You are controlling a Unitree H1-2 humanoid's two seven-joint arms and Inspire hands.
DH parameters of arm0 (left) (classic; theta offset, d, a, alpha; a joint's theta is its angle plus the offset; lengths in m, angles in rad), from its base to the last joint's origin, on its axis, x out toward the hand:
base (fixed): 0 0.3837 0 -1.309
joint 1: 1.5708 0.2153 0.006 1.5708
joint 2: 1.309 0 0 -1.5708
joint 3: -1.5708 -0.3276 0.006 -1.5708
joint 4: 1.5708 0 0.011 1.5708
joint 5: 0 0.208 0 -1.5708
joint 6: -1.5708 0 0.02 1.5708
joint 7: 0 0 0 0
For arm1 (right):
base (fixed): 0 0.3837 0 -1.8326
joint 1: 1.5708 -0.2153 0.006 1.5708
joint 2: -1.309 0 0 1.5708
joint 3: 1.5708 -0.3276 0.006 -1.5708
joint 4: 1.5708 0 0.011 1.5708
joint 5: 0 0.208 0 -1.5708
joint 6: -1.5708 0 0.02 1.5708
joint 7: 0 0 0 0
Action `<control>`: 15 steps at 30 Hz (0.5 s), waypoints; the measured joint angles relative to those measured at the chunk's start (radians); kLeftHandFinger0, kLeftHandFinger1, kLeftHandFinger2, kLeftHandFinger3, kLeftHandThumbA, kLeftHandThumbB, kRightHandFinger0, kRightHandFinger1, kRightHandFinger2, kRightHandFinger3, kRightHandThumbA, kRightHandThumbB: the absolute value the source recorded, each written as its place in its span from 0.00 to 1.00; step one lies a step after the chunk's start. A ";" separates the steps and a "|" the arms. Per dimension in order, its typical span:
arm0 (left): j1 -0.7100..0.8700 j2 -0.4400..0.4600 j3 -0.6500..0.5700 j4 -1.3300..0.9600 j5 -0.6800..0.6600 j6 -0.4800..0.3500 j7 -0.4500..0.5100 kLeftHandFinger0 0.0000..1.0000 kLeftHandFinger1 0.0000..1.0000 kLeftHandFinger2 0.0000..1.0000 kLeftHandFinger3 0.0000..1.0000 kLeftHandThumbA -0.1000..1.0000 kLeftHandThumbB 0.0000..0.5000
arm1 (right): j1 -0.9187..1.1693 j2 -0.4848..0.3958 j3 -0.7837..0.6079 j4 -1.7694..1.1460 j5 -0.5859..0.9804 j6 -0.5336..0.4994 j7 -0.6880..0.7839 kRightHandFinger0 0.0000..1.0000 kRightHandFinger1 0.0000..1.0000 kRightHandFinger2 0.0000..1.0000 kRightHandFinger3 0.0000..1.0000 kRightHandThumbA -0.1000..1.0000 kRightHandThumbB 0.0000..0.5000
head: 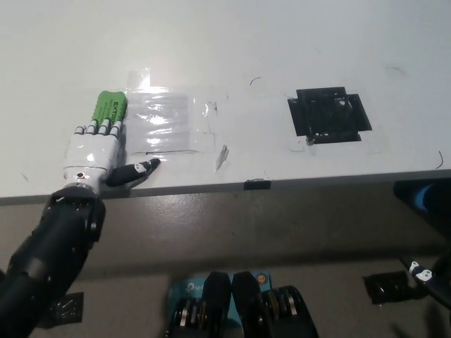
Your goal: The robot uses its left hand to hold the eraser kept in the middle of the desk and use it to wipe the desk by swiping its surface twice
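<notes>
One white left hand (95, 149) is the only robot hand in view on this white counter (282, 42); the black right hand shows only in part, at the lower right edge of the head view. Nearest the viewer, along the counter's front edge, a dark forearm (53, 253) rises from about seven o'clock and ends at the white hand, which lies palm down at roughly nine o'clock of the scene. Its fingers (99, 129) are stretched forward side by side, close together, and rest flat on the near end of a green eraser (109, 108). The dark-tipped thumb (139, 170) sticks out to the side toward three o'clock, lying on the counter apart from the eraser. The hand presses down on the eraser rather than wrapping around it.

Only the far part of the eraser shows beyond the fingertips, at about twelve o'clock from the hand; it is a rounded green block with dark lettering too small to read. Touching its side toward three o'clock lies a clear, shiny sheet of plastic film (169, 121) taped flat to the counter, catching bright reflections.

At the front edge near six o'clock, a small dark strip of tape (256, 184) marks the counter lip. Farther off, toward two o'clock and well apart from the hand, a square of black tape (328, 114) is stuck to the surface. Several thin dark pen marks (254, 79) are scattered near it.
</notes>
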 measured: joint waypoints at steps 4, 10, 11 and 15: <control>0.029 -0.019 0.041 0.001 -0.014 -0.014 0.037 1.00 1.00 1.00 1.00 1.00 0.86 | 0.000 0.000 0.000 0.000 0.000 0.000 0.000 1.00 1.00 1.00 1.00 1.00 0.25; 0.053 -0.034 0.090 -0.002 -0.046 -0.054 0.060 1.00 1.00 1.00 1.00 1.00 0.85 | 0.000 -0.001 0.000 0.000 0.000 0.000 0.000 1.00 1.00 1.00 1.00 1.00 0.30; 0.053 -0.035 0.094 -0.003 -0.052 -0.059 0.060 1.00 1.00 1.00 1.00 1.00 0.86 | 0.000 -0.001 0.000 0.000 0.000 0.000 0.000 1.00 1.00 1.00 1.00 1.00 0.30; 0.050 -0.038 0.095 -0.003 -0.057 -0.068 0.060 1.00 1.00 1.00 1.00 1.00 0.85 | -0.001 -0.002 0.000 0.000 -0.001 0.002 0.000 1.00 1.00 1.00 1.00 1.00 0.27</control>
